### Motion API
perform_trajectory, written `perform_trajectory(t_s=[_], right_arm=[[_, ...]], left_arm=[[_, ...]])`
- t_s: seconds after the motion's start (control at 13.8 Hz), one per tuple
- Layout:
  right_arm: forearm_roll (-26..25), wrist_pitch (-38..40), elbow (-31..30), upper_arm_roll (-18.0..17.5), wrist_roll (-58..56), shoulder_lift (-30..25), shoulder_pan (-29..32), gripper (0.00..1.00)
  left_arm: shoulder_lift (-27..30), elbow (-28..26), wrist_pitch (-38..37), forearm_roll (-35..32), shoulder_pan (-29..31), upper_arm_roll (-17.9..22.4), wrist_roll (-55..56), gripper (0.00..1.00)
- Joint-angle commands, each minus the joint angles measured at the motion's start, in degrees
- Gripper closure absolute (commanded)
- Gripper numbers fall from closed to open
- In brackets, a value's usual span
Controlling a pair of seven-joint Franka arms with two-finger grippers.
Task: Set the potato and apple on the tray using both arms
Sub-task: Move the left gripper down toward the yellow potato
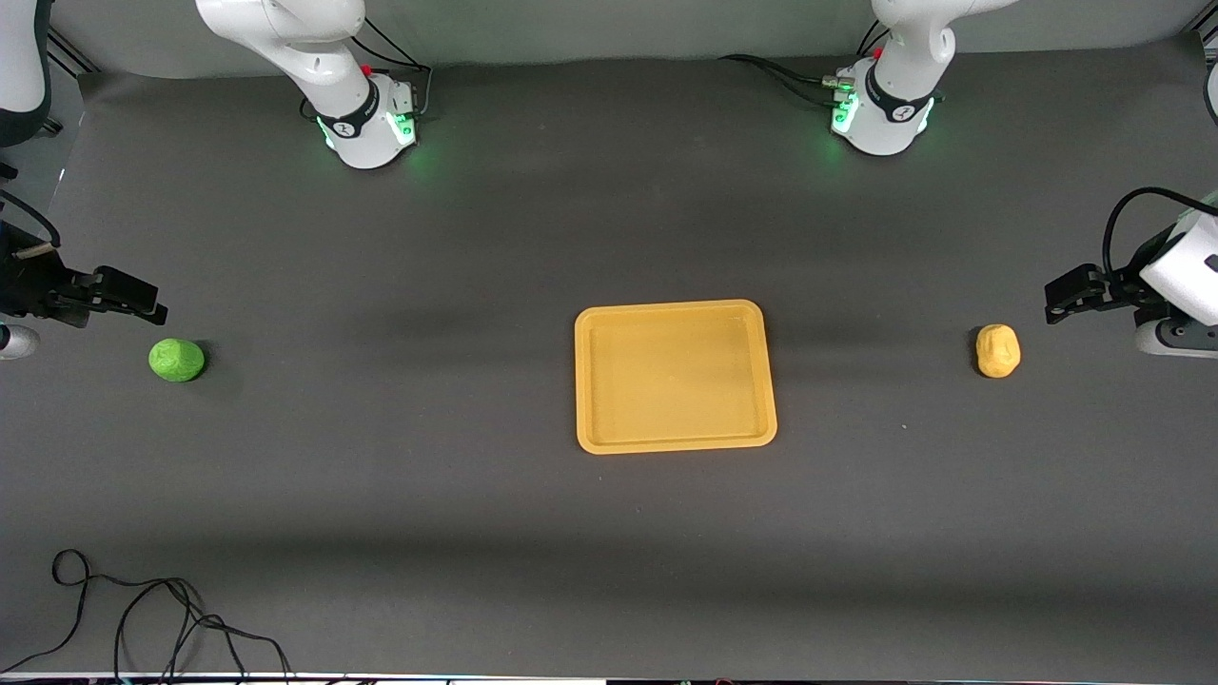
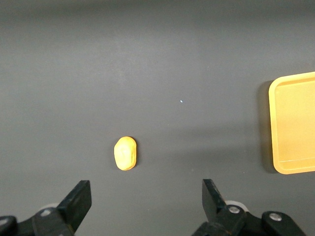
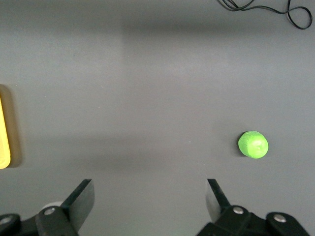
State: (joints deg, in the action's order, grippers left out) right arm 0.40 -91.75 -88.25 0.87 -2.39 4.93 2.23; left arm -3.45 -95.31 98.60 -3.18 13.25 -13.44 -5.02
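Note:
The yellow-orange tray (image 1: pixel 674 376) lies empty at the middle of the table. The potato (image 1: pixel 997 350) lies on the table toward the left arm's end. The green apple (image 1: pixel 176 361) lies toward the right arm's end. My left gripper (image 1: pixel 1056 299) hangs open and empty over the table just outside the potato. In the left wrist view the gripper (image 2: pixel 146 194) is open, with the potato (image 2: pixel 125 153) and the tray's rim (image 2: pixel 273 128) ahead. My right gripper (image 1: pixel 152 303) hangs open and empty over the table beside the apple. In the right wrist view the gripper (image 3: pixel 150 194) is open, with the apple (image 3: pixel 253 144) off to one side.
A loose black cable (image 1: pixel 143 618) lies at the table's near edge toward the right arm's end; it also shows in the right wrist view (image 3: pixel 266 7). The arm bases (image 1: pixel 366 124) (image 1: pixel 880 114) stand along the table's edge farthest from the front camera.

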Motion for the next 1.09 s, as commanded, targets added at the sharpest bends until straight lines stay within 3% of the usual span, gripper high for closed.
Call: perform_trajectory(t_s=[0.0,0.65,0.95,1.02], right_arm=[[1.09,0.25,0.27,0.01,1.08,-0.36,-0.03,0.0],[1.09,0.25,0.19,0.01,0.99,-0.36,-0.03,0.0],[1.0,0.16,-0.08,0.01,0.72,-0.36,-0.12,0.0],[1.0,0.25,-0.25,0.01,0.72,-0.45,-0.12,0.0]], left_arm=[[-0.68,1.35,-0.51,0.89,-0.07,-0.18,-0.08,0.0],[-0.69,0.3,-0.43,1.78,0.11,-0.09,-0.51,0.0],[-4.36,-6.8,10.01,1.34,2.56,0.09,-2.61,0.01],[-6.64,-7.25,11.34,1.08,3.18,0.35,-4.54,0.1]])
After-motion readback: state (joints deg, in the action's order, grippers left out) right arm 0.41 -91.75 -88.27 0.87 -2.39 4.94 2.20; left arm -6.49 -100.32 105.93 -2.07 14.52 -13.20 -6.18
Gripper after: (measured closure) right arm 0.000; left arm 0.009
